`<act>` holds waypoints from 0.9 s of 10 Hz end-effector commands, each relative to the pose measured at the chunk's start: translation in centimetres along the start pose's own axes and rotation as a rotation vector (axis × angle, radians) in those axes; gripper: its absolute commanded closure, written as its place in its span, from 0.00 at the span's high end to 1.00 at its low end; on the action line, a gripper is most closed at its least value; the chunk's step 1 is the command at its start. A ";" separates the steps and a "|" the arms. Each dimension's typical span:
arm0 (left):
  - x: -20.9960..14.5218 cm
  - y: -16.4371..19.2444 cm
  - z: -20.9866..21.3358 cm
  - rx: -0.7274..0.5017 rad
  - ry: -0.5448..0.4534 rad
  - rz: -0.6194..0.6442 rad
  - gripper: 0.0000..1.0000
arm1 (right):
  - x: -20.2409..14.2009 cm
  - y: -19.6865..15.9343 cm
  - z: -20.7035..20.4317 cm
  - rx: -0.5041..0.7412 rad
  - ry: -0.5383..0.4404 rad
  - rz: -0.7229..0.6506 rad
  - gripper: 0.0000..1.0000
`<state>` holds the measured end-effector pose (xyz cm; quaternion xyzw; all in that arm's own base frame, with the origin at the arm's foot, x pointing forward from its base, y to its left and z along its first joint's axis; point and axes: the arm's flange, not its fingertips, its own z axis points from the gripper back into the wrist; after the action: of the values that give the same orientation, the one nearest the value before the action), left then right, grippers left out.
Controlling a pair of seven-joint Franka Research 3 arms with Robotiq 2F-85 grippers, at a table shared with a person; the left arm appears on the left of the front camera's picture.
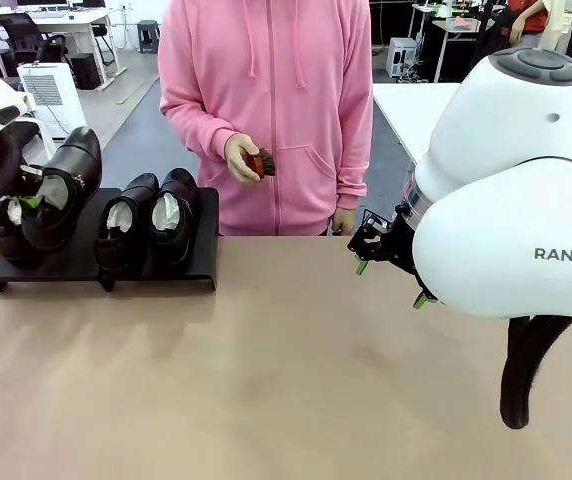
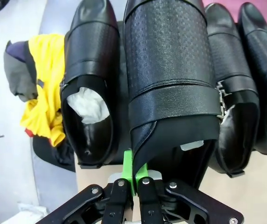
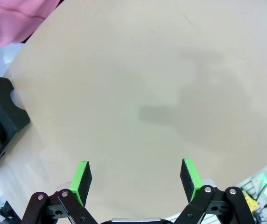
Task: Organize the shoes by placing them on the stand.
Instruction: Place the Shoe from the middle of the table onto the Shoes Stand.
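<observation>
The stand [image 1: 86,262] sits at the left of the front view near the worktop's [image 1: 286,380] far edge, three shoes on it. The fourth shoe [image 1: 66,185] hangs tilted above the second slot, the left gripper's [image 2: 134,179] fingers clamped on its heel rim. That narrow pinch could slip, or the shoe could knock its neighbours [image 2: 87,93] on lowering, since the gap looks tight. The right gripper [image 3: 136,179], fingers apart, hovers over bare worktop with wide room at centre and right.
</observation>
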<state>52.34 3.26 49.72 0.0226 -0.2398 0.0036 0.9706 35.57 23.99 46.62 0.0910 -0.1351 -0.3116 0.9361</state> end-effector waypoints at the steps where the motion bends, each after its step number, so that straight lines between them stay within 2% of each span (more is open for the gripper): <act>1: 0.1 0.4 -0.3 -0.024 -0.022 0.057 0.00 | 0.3 0.1 0.0 0.024 0.013 0.014 1.00; 9: 0.6 0.5 -4.9 -0.083 0.051 0.146 0.00 | 0.3 0.1 0.0 0.024 0.013 0.014 1.00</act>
<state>54.46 3.68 45.20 -0.0244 -0.2053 0.0530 0.9770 35.58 23.99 46.62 0.0910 -0.1351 -0.3116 0.9362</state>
